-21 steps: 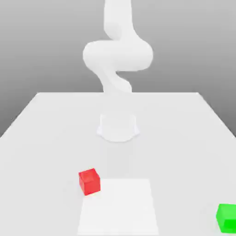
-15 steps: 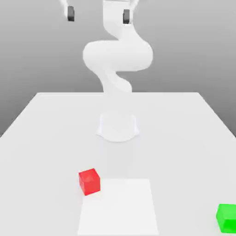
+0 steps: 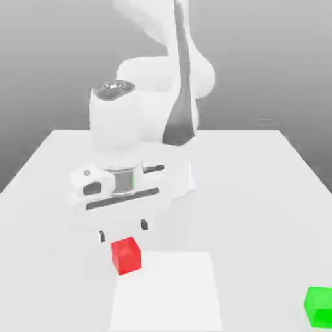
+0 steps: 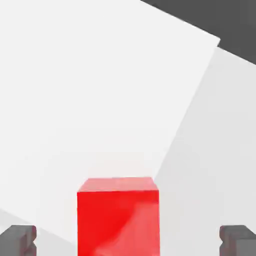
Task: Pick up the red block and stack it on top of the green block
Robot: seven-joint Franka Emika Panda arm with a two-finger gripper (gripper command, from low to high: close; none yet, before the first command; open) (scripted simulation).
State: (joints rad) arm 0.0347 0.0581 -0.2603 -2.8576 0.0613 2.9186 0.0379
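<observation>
One arm's gripper [image 3: 122, 231] hangs with its fingers spread wide, gripping nothing, just above the table [image 3: 259, 194]. Directly beneath it, between the two fingertips [image 4: 19, 239], sits the red block [image 3: 126, 255], untouched; its square faces give no long axis. Well off toward the exterior view's right lies the green block [image 3: 319, 306].

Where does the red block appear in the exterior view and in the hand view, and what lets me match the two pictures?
Exterior view: the red block sits on the table, low and toward that view's left, just below the open gripper.
Hand view: the red block lies between the two dark fingertips.
Shared landmark: the paler square patch on the table, bordering the block.
</observation>
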